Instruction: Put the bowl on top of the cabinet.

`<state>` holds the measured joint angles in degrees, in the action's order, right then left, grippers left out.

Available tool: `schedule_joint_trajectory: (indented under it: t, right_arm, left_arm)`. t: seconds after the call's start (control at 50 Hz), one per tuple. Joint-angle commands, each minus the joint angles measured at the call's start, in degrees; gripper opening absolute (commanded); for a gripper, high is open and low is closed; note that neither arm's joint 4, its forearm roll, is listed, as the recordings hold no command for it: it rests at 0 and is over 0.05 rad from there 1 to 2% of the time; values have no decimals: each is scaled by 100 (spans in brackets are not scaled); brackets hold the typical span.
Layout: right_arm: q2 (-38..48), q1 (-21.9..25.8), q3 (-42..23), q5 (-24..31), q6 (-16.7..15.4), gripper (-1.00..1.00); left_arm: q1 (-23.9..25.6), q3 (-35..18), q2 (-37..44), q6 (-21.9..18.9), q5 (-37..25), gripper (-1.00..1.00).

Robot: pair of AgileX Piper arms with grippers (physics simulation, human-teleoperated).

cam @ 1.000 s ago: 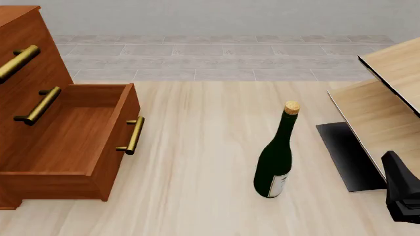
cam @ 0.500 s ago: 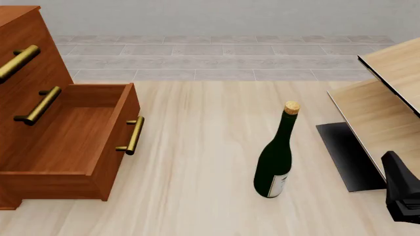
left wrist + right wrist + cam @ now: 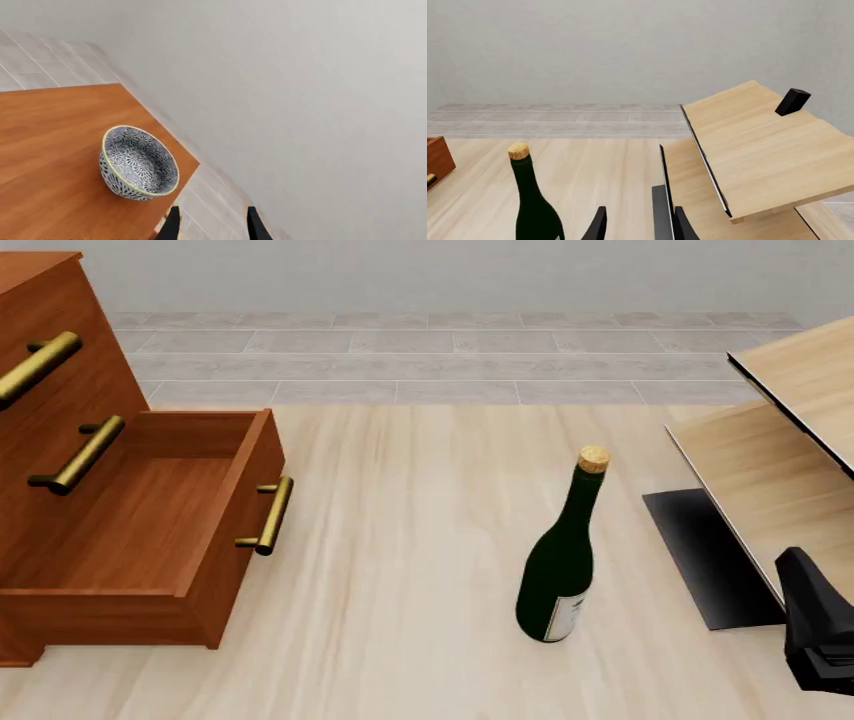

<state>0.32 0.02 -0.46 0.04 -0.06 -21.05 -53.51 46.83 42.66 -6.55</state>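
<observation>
— Start with your left fingers [image 3: 212,225]. What are they doing?

— They're spread apart with nothing between them. Only the two dark tips show, hanging over the pale tiled floor [image 3: 207,200] past the corner of the cabinet top.

— And the bowl?

— The bowl [image 3: 138,162] sits upright on the reddish-brown top of the cabinet [image 3: 47,165], close to its corner, just beside my left fingers but clear of them. I can see into its speckled inside, and it is not touched by anything but the wood under it.

— Your right fingers?

— My right fingers [image 3: 639,225] are also parted and hold nothing. They hang low over the desk [image 3: 400,540]. A thin black-edged upright panel [image 3: 662,200] stands right ahead of them, in line with the gap, though I cannot tell whether it reaches in between them.

— What lies around them?

— To one side stands a dark green wine bottle [image 3: 534,200] with a cork, upright on the desk, near but apart from the fingers. To the other side are slanted pale wood panels [image 3: 754,150], with a small black block [image 3: 792,101] on the upper one.

— And farther out?

— From the front, the cabinet has its lower drawer [image 3: 160,510] pulled open, with brass bar handles [image 3: 83,454] on the fronts. Its top is out of that view, so the bowl shows only from my left wrist.
</observation>
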Motion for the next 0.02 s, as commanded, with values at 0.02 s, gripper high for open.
schedule_joint_trajectory:
  t: [0.02]
  right_arm:
    - [-1, -1, 0, 0, 0, 100]
  left_arm:
    - [270, 65, -56, -92, -16, 100]
